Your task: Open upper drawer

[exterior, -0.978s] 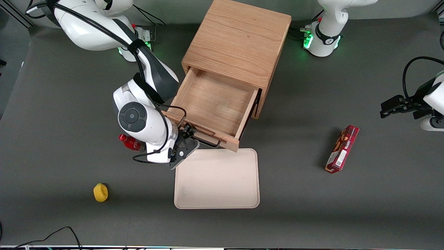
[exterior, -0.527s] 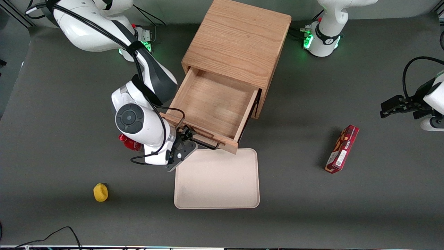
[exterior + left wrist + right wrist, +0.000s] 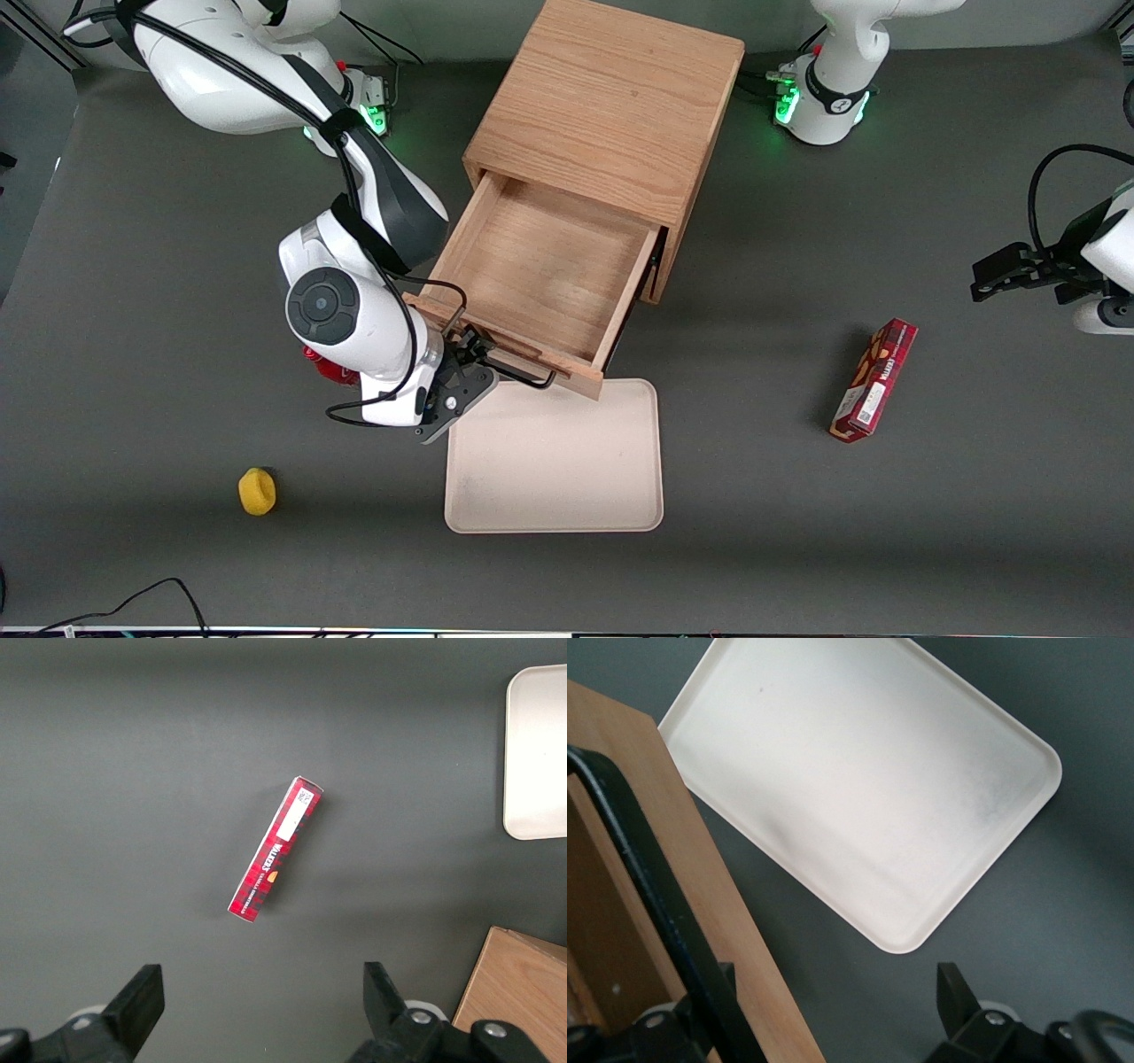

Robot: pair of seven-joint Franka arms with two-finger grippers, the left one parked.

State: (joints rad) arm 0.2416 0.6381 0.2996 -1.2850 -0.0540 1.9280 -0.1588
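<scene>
Upper drawer point(image 3: 540, 270) stands pulled well out of the cabinet point(image 3: 611, 115), front edge over the tray point(image 3: 554, 456). End effector point(image 3: 468, 359) sits at the handle point(image 3: 518, 372), fingers apart, one either side of the bar. The bar's long axis runs across the pull direction.

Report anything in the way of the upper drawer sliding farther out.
Nothing visible. The gripper is at the drawer handle, fingers open; the tray lies on the table in front, lower than the drawer.
</scene>
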